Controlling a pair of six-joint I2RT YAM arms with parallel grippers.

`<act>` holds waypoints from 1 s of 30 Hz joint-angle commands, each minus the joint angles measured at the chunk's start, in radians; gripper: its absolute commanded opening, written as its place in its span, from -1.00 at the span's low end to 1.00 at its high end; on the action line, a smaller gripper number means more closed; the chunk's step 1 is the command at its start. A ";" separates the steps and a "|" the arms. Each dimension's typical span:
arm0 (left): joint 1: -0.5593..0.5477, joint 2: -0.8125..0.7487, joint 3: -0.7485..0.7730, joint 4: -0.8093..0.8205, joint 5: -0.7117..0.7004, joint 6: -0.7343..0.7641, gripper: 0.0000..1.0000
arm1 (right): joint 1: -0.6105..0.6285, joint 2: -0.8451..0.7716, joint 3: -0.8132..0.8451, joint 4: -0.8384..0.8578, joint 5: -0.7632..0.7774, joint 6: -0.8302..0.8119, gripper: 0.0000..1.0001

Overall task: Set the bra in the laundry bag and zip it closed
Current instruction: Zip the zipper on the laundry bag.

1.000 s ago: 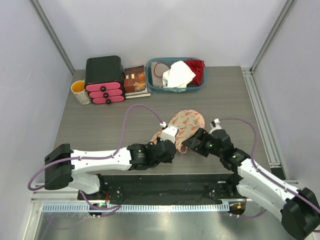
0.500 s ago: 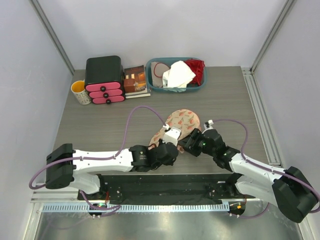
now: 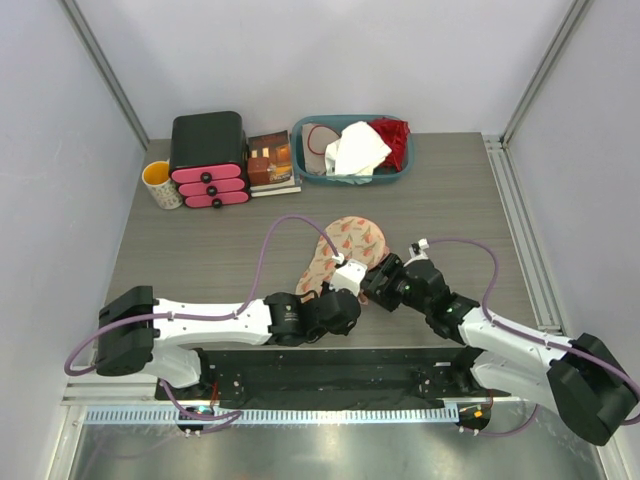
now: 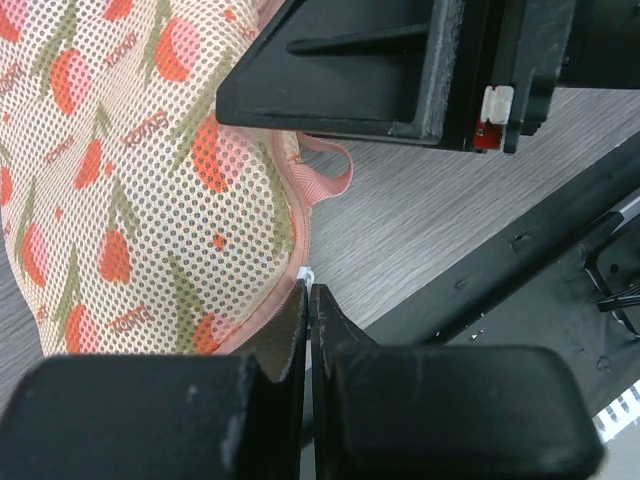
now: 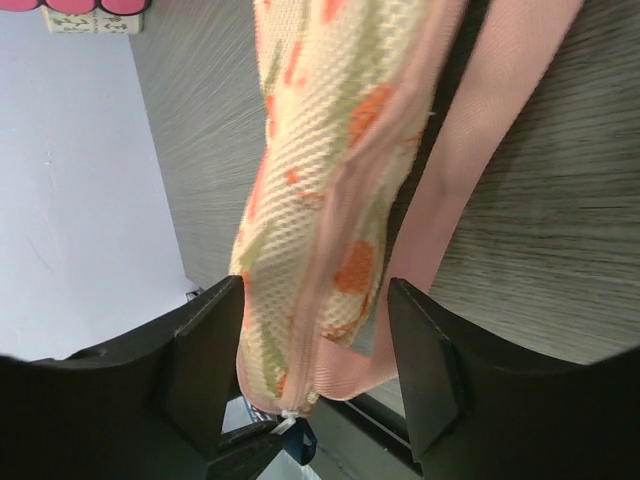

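The laundry bag [image 3: 345,243], cream mesh with red floral print and pink zipper trim, lies mid-table, tipped up on its edge. My left gripper [image 3: 350,272] sits at its near end, shut on the white zipper pull [image 4: 308,272]. In the left wrist view the bag [image 4: 130,180] fills the left side. My right gripper [image 3: 378,283] straddles the same end. In the right wrist view the bag [image 5: 320,230] and its pink loop [image 5: 470,150] fill the gap between both fingers [image 5: 215,370]. The tip of my left gripper shows below the zipper end. The bra is hidden.
A teal basket [image 3: 350,180] with a white cloth and a red garment stands at the back. To its left are a book [image 3: 270,160], a black box with pink drawers [image 3: 208,150] and a mug [image 3: 160,183]. The black base plate [image 3: 330,370] lines the near edge.
The bag has slid left and tipped onto its edge. My left gripper barely moved, still shut on the zipper pull. My right gripper came in from the right and narrowed around the bag's end.
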 commanded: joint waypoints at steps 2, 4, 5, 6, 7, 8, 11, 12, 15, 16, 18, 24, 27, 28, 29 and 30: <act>-0.007 -0.047 0.026 0.028 -0.005 0.029 -1.00 | 0.031 -0.047 -0.001 0.054 0.026 -0.007 0.33; -0.007 -0.052 0.020 0.045 0.024 0.032 -0.99 | 0.036 -0.027 -0.010 0.110 0.029 -0.003 0.28; -0.007 -0.052 0.020 0.048 0.031 0.032 -1.00 | 0.036 -0.015 -0.012 0.127 0.029 -0.001 0.25; -0.007 -0.050 0.018 0.050 0.034 0.032 -0.99 | 0.037 -0.002 -0.006 0.138 0.030 0.002 0.14; -0.007 -0.050 0.017 0.050 0.034 0.032 -1.00 | 0.040 0.027 0.000 0.149 0.026 0.005 0.10; -0.007 -0.052 0.017 0.050 0.034 0.032 -1.00 | 0.040 0.041 0.004 0.163 0.021 0.014 0.08; -0.007 -0.059 0.012 0.050 0.036 0.032 -0.99 | 0.051 0.071 -0.007 0.212 0.026 0.052 -0.13; -0.007 -0.061 0.012 0.047 0.033 0.034 -1.00 | 0.052 0.075 -0.015 0.221 0.027 0.057 -0.25; -0.007 -0.064 0.014 0.027 0.033 0.043 -0.99 | 0.052 0.061 -0.018 0.218 0.040 0.073 -0.35; -0.007 -0.072 0.015 0.018 0.030 0.051 -0.95 | 0.052 0.056 -0.019 0.207 0.046 0.076 -0.37; -0.007 -0.088 0.010 -0.002 0.015 0.055 -0.56 | 0.052 0.042 -0.016 0.194 0.063 0.085 -0.43; -0.008 -0.196 -0.049 -0.045 -0.058 0.048 0.13 | 0.051 0.059 0.011 0.167 0.061 0.090 -0.45; -0.008 -0.205 -0.066 -0.084 -0.084 0.066 0.17 | 0.046 0.070 0.019 0.163 0.055 0.076 -0.45; -0.011 -0.201 -0.069 -0.093 -0.093 0.075 0.15 | 0.046 0.071 0.014 0.173 0.050 0.086 -0.44; -0.014 -0.190 -0.074 -0.104 -0.096 0.084 0.06 | 0.045 0.071 0.010 0.175 0.047 0.089 -0.44; -0.028 -0.182 -0.085 -0.102 -0.101 0.109 0.02 | 0.045 0.071 0.011 0.172 0.043 0.089 -0.44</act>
